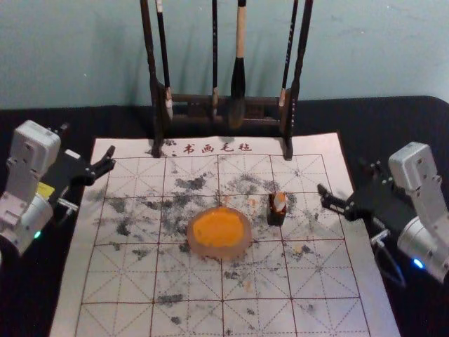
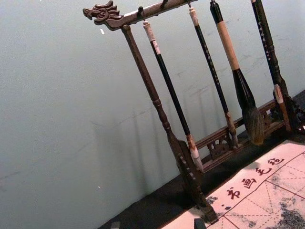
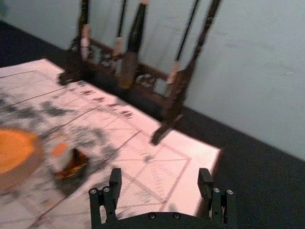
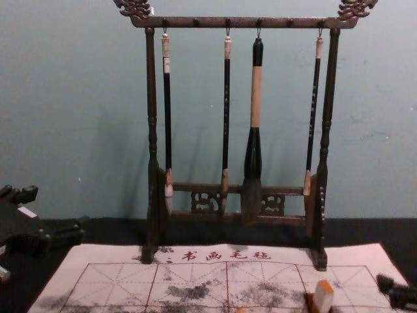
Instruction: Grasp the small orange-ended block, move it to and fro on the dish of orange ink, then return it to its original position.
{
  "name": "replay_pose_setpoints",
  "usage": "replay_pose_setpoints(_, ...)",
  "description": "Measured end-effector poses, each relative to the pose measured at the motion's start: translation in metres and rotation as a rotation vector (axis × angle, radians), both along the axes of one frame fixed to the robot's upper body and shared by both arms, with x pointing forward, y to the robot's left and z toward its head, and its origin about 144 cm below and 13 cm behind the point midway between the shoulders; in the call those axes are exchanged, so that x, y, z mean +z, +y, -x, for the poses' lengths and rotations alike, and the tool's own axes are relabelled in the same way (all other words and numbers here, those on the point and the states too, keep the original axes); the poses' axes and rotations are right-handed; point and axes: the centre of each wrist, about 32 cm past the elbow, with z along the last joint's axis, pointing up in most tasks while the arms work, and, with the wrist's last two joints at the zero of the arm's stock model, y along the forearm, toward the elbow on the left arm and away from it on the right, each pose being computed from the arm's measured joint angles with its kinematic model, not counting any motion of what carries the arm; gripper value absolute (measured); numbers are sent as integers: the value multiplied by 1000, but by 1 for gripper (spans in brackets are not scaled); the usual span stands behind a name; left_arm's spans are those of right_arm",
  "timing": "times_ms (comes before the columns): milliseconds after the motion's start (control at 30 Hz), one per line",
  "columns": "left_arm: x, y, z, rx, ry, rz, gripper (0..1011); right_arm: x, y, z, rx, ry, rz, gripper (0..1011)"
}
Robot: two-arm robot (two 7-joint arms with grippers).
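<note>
Black left claw (image 1: pixel 88 140): up near the far left corner of the mat. Its two tips are spread apart with a gap between them, and it has hold of nothing.
Mat (image 1: pixel 91 281): pale paper-like sheet with red lines, dotted lines and lots of gray and black smudges. It lies on the dark tabletop (image 1: pixel 126 125).
Rack (image 1: pixel 156 116): dark brown wood, standing up at the back, with its feet on the far edge of the mat. The top bar has carved ends.
Four brushes (image 4: pixel 256 98): hanging in a row from the rack, tips down. The third one from the left is the fattest.
Dish (image 1: pixel 219 253): round, flat on the mat in front of the rack, with bright orange ink (image 1: pixel 217 228) in it.
Holder (image 1: pixel 275 217): little and dark, just to the right of the dish.
Small block (image 1: pixel 280 205): white with an orange end, sitting in the holder, a bit tipped, orange end up.
Right claw (image 1: pixel 342 175): over by the right side of the mat, apart from the block. Its tips are wide apart, and nothing is between them.
</note>
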Motion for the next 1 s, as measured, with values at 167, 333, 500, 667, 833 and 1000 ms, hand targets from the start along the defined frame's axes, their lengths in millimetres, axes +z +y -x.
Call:
replay_pose_setpoints(167, 0, 0, 0, 0, 0, 0, 1001, -1, 10, 12, 59, 54, -14, 1000)
replay_pose_setpoints(333, 0, 0, 0, 0, 0, 0, 1001, -3, 19, 18, 100, 80, -30, 1000)
replay_pose_setpoints(500, 0, 0, 0, 0, 0, 0, 1001, -5, 30, 19, 127, 93, -43, 999)
replay_pose_setpoints(667, 0, 0, 0, 0, 0, 0, 1001, -10, 44, 15, 109, 86, -54, 999)
replay_pose_setpoints(833, 0, 0, 0, 0, 0, 0, 1001, -16, 57, 10, 62, 75, -79, 1000)
replay_pose_setpoints(1000, 0, 0, 0, 0, 0, 0, 1001, -21, 69, 3, 38, 65, -103, 1000)
